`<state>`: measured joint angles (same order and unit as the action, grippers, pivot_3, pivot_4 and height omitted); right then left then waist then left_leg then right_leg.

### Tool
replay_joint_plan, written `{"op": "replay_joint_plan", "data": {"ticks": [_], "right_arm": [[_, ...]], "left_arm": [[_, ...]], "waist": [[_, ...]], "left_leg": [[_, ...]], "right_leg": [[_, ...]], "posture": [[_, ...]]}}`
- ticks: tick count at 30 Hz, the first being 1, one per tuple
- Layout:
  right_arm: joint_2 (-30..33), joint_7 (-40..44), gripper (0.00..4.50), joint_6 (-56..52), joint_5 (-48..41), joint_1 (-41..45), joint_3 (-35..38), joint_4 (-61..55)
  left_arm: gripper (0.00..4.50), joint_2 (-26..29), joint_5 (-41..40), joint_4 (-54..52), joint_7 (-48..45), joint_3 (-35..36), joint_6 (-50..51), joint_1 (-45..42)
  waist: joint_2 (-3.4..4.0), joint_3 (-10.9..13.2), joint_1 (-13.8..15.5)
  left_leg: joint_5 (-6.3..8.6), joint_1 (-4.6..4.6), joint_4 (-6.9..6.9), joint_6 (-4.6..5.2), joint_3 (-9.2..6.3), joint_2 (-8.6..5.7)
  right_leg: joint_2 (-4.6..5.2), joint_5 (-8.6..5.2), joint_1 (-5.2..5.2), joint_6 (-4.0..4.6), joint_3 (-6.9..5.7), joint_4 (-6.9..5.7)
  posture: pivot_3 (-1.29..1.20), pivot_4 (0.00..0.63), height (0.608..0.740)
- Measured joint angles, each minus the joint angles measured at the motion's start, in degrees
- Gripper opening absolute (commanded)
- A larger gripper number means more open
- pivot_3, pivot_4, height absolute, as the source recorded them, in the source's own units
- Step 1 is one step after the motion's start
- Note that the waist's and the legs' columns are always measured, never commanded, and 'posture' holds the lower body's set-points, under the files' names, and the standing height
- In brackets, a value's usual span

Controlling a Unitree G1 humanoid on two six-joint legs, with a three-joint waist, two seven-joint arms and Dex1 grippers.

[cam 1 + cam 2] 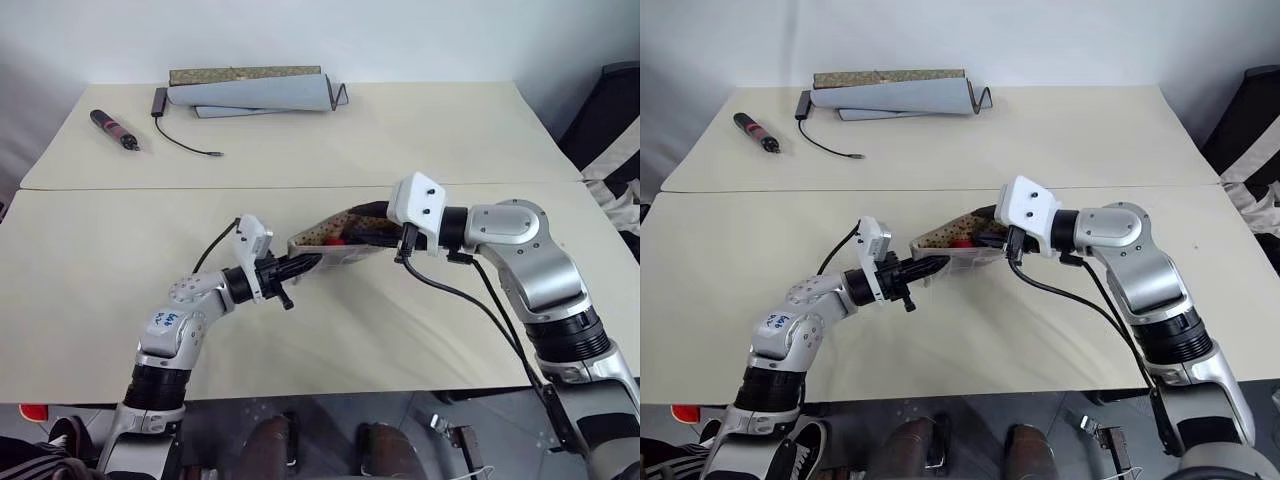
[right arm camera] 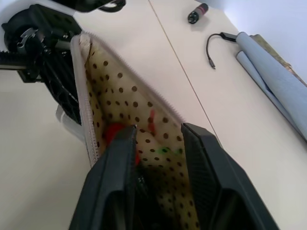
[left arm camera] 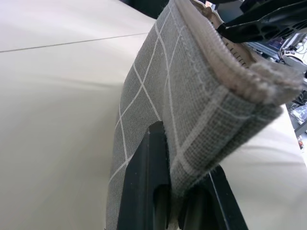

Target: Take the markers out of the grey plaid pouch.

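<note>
Pouch: grey plaid pouch (image 1: 330, 245) held up off the bench (image 1: 420, 140) between the two arms, mouth open, dotted lining showing.
Markers: red marker (image 2: 115, 134) inside the pouch; a green bit (image 2: 165, 150) deeper in; their bodies are hidden by lining and fingers.
Left tool: left tool (image 3: 180, 191) clamped together on the pouch's end edge.
Right tool: right tool (image 2: 156, 143) pushed into the open mouth, fingers apart around the red marker; contact cannot be told.
Writing: blue marks on the left arm, unreadable.
Far bench: rolled mat (image 1: 255, 92), black-and-red pen tool (image 1: 115, 130), black cable (image 1: 180, 135).
</note>
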<state>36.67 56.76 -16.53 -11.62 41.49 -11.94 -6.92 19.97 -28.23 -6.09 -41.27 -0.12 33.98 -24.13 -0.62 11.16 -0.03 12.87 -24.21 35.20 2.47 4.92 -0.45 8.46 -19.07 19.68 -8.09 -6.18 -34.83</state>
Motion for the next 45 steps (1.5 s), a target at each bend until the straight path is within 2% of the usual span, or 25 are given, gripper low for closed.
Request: {"op": "replay_joint_plan", "data": {"ticks": [3, 12, 19, 25, 28, 33, 42, 45], "right_arm": [[3.27, 1.71, 1.50, 4.32, 4.58, -0.01, -1.85, 1.57], [4.14, 4.00, 1.50, 13.84, 13.59, 1.41, -5.64, 8.04], [0.62, 6.34, 1.50, 15.90, 13.97, 4.09, -6.76, 9.73], [0.31, 8.62, 1.50, 17.39, 15.19, 4.11, -8.37, 9.73], [0.86, 10.37, 2.07, 17.92, 15.49, 4.11, -8.67, 9.76], [0.89, 10.93, 2.07, 20.90, 17.69, 4.11, -9.20, 11.25], [-2.88, 8.77, 2.07, 21.72, 19.57, 4.09, -9.84, 11.85], [-3.98, 8.22, 1.47, 21.70, 20.12, 4.09, -10.19, 12.59]], "left_arm": [[0.00, 0.01, -0.01, -0.04, -0.02, 0.00, 0.42, 0.02], [0.00, 0.00, -0.97, -0.07, -0.21, -0.63, 2.59, -0.09], [0.00, 0.09, -2.50, -0.09, -1.25, -0.55, 5.42, -0.42], [0.00, 0.33, -3.08, -0.09, -1.46, -0.24, 6.54, -0.46], [0.00, 0.39, -3.52, -0.20, -2.03, -0.27, 6.90, -0.49], [0.00, 0.91, -3.98, -0.24, -2.55, -0.26, 7.29, -0.49], [0.00, 0.93, -4.45, -0.33, -2.51, 0.20, 7.83, -0.41], [0.00, 0.93, -4.48, -0.36, -2.35, 0.31, 7.96, -0.35]], "waist": [[0.00, 0.00, 0.17], [0.00, 0.00, -0.14], [0.00, 0.00, -0.14], [0.00, 0.00, -0.03], [0.00, 0.00, -0.06], [0.00, 0.00, -0.13], [0.00, 0.00, -0.18], [0.00, 0.00, -0.15]], "left_leg": [[0.01, 0.00, 0.02, -0.02, 0.02, -0.01], [-0.01, 0.04, 0.01, 0.00, 0.10, 0.04], [-0.01, 0.05, 0.01, -0.01, 0.09, 0.05], [-0.01, 0.04, 0.02, -0.01, 0.09, 0.04], [0.00, 0.04, 0.02, -0.02, 0.09, 0.04], [-0.01, 0.05, 0.02, -0.02, 0.10, 0.04], [-0.01, 0.06, 0.02, -0.03, 0.10, 0.05], [-0.01, 0.05, 0.02, -0.03, 0.09, 0.05]], "right_leg": [[0.01, 0.00, -0.01, 0.00, 0.00, 0.02], [-0.03, 0.00, 0.03, 0.00, 0.07, -0.02], [-0.03, 0.00, 0.02, 0.01, 0.07, -0.03], [-0.01, 0.00, 0.02, 0.01, 0.07, -0.02], [-0.02, 0.00, 0.02, 0.01, 0.06, -0.03], [-0.03, 0.00, 0.03, 0.01, 0.07, -0.04], [-0.03, 0.00, 0.03, 0.01, 0.08, -0.05], [-0.03, 0.00, 0.03, 0.01, 0.08, -0.06]], "posture": [[0.00, 0.150, 0.740], [0.00, 0.150, 0.740], [0.00, 0.150, 0.740], [0.00, 0.150, 0.740], [0.00, 0.150, 0.740], [0.00, 0.150, 0.740], [0.00, 0.150, 0.740], [0.00, 0.150, 0.740]]}}
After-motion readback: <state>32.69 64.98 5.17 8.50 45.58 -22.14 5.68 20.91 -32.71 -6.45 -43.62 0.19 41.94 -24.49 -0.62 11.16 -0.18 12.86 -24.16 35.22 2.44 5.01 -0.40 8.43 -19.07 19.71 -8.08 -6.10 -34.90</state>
